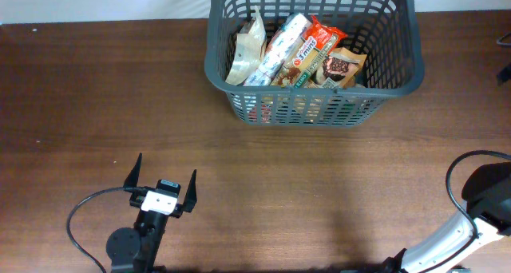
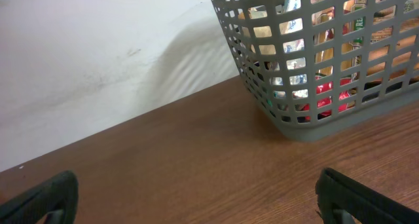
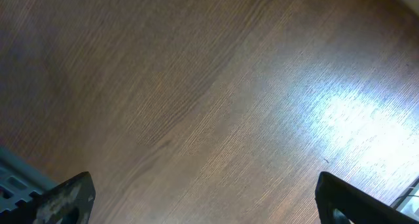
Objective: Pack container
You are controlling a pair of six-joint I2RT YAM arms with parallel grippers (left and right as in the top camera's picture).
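Observation:
The container [image 1: 391, 85] is a dark grey slotted basket at the far middle-right of the table. It holds several snack packets [image 1: 295, 49]. It also shows in the left wrist view [image 2: 314, 122], with packets visible through its slots. My left gripper [image 1: 162, 181] is open and empty at the near left, well short of the container. In its own view the fingers [image 2: 196, 198] spread wide over bare wood. My right gripper's jaws are out of the overhead view; only its arm [image 1: 471, 217] shows at the near right. In its own view the fingers [image 3: 206, 198] are open over bare table.
The brown wooden table [image 1: 263, 185] stretches between the arms and the container. A white wall [image 2: 98, 60] lies beyond the table's far edge. A black cable [image 1: 80, 213] loops beside the left arm's base.

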